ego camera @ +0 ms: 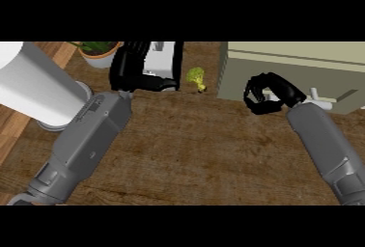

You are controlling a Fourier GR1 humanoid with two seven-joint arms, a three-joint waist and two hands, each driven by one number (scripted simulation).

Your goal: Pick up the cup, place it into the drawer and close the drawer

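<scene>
A: one yellow-green piece of broccoli point(197, 79), just right of the left hand point(135, 67), not held. That hand's fingers are straight.

B: yep, two hands. The right hand point(265, 94) is curled on nothing, against the one drawer unit point(299, 62), broccoli off to its left.

The light over my counter point(200, 144) is even and soft, fairly bright, with no glare spot on the brown wood grain. My grey forearms show a mild sheen along their upper faces. Both of my black hands read as dark masses (finger detail is hard to separate). The white cylinder point(32, 84) at upper left is nearly blown out to flat white. Shadows are faint; only a thin dark edge runs under the beige drawer unit point(285, 67). Edges look soft throughout.
</scene>
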